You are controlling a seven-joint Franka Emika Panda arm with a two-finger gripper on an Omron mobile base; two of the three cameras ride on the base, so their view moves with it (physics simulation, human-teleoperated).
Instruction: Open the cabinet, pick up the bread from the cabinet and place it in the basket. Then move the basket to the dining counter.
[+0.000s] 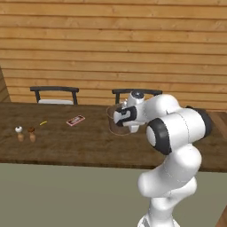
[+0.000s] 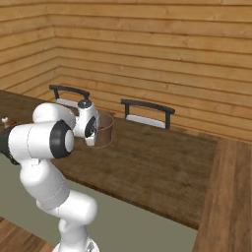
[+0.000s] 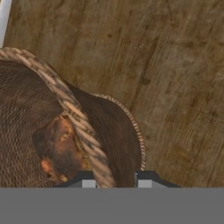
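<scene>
My gripper point(image 3: 113, 181) is open around the woven basket point(image 3: 72, 111) rim, bread point(image 3: 59, 151) inside; looks light and a bit flexy, so I'd use a rim pinch.

The dining counter point(image 1: 88, 142) is mostly bare wood. Toward its left end, near the front edge, two small shakers point(image 1: 25, 134) stand close together; further back lie a little yellow thing point(image 1: 43, 123) and a flat red packet point(image 1: 76, 120), well apart from each other. Between these and the basket point(image 2: 104, 130) there is open planking. The basket itself, standing ungripped with the bread point(image 3: 59, 146) inside, blocks the middle. To its right the top runs clear to the corner, where another plank surface point(image 2: 229, 197) joins. Along the back edge two dark chairs point(image 2: 146, 113) stand against the wall side.
</scene>
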